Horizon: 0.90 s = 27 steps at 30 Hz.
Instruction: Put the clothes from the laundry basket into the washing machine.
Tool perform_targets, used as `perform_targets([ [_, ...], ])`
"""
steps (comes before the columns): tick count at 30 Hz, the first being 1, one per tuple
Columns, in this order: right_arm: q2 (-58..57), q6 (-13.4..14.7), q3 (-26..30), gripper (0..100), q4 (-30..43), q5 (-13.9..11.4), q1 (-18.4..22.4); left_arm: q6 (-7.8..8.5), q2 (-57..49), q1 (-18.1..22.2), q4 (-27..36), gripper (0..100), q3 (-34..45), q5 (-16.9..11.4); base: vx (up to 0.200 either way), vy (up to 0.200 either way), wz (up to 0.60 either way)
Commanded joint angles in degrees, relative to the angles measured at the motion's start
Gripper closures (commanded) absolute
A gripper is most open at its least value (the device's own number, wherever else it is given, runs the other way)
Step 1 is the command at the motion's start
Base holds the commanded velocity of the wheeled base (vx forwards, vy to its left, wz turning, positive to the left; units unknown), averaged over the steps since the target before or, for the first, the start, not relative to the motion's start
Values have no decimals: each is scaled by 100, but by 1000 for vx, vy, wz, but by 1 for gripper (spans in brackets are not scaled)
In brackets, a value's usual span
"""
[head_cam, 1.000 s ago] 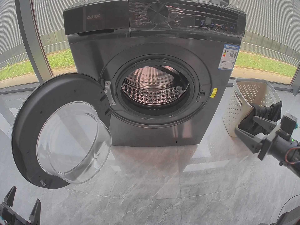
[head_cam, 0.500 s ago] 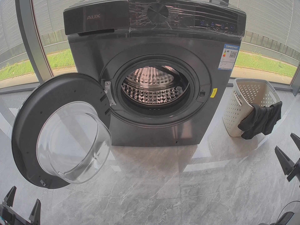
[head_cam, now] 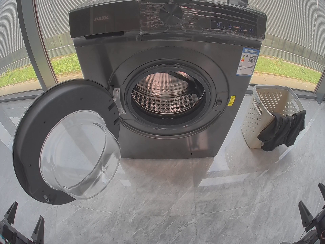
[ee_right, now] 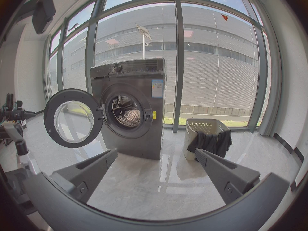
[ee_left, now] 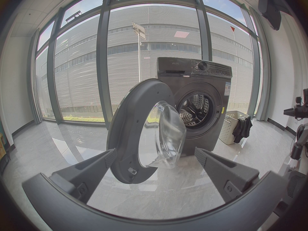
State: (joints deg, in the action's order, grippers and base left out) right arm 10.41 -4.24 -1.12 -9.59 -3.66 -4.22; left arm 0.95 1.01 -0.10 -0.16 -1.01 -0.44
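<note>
A dark grey washing machine (head_cam: pixel 162 68) stands ahead with its round door (head_cam: pixel 64 143) swung wide to the left, and the steel drum (head_cam: pixel 166 92) looks bare inside. To its right a white laundry basket (head_cam: pixel 267 102) holds a dark garment (head_cam: pixel 282 129) draped over its front rim. My right gripper (head_cam: pixel 313 204) sits low at the right edge, open and holding nothing, well short of the basket. My left gripper (head_cam: pixel 23 219) is at the bottom left, open too. The machine (ee_right: pixel 131 106), basket (ee_right: pixel 205 127) and garment (ee_right: pixel 210 143) also appear in the right wrist view, and the machine (ee_left: pixel 195 100) in the left wrist view.
Glossy grey marble floor (head_cam: pixel 189 194) stretches between me and the machine. Tall windows with a dark pillar (head_cam: pixel 32 34) run behind. The open door juts into the floor space on the left.
My right gripper has drawn back from the garment at the basket, down toward the lower right edge of the head view. The garment stays draped on the rim. The left arm is still.
</note>
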Motion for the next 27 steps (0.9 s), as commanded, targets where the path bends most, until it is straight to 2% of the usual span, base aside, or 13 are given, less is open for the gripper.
perform_targets([
  [1, -1041, 20, 112, 0, 538, -144, 395, 2, -92, 1, -2, 0, 84, 0, 0, 0, 0],
  [13, -1041, 134, 112, 0, 538, -144, 395, 2, -92, 1, -2, 0, 84, 0, 0, 0, 0],
  [16, -1041, 125, 112, 0, 564, 58, 395, 2, -92, 1, -2, 0, 84, 0, 0, 0, 0],
  [17, -1041, 178, 112, 0, 661, 278, 395, 2, -92, 1, -2, 0, 84, 0, 0, 0, 0],
  [19, -1041, 319, 112, 0, 792, 392, 404, 2, -92, 1, -2, 0, 84, 0, 0, 0, 0],
  [21, -1041, 424, 112, 0, 942, 383, 395, 2, -92, 1, -2, 0, 84, 0, 0, 0, 0],
  [27, -1041, 442, 112, 0, 933, 383, 404, 19, -92, 1, -2, 0, 84, 0, 0, 0, 0],
])
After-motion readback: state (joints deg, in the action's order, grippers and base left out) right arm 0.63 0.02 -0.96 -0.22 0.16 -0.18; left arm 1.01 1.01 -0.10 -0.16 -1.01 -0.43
